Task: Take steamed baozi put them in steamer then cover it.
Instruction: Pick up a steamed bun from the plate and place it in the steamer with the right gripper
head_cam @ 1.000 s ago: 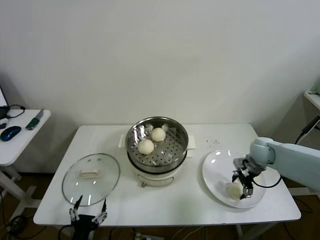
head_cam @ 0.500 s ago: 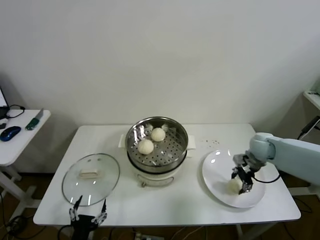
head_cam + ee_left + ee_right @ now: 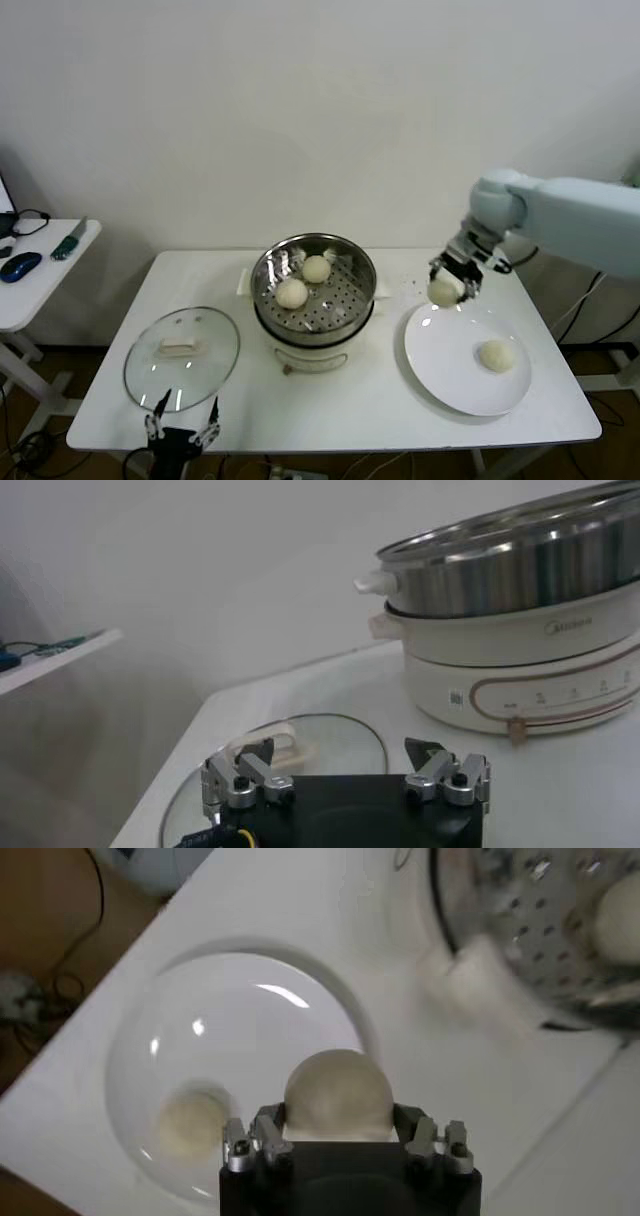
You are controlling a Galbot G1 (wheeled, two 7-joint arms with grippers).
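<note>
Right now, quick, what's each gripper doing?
Left gripper: jaws open, empty, beside the round clear glass lid.
Right gripper: shut on a round cream-white bun, above the table.

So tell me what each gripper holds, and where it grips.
Right gripper holds a baozi, fingers on opposite sides. Left gripper holds nothing.

The round shiny stainless-steel steamer (image 3: 560, 928) is blurred and cut off by the right wrist view's edge. The round clear glass lid (image 3: 330, 745) lies partly hidden behind the left pincer (image 3: 345, 778).
</note>
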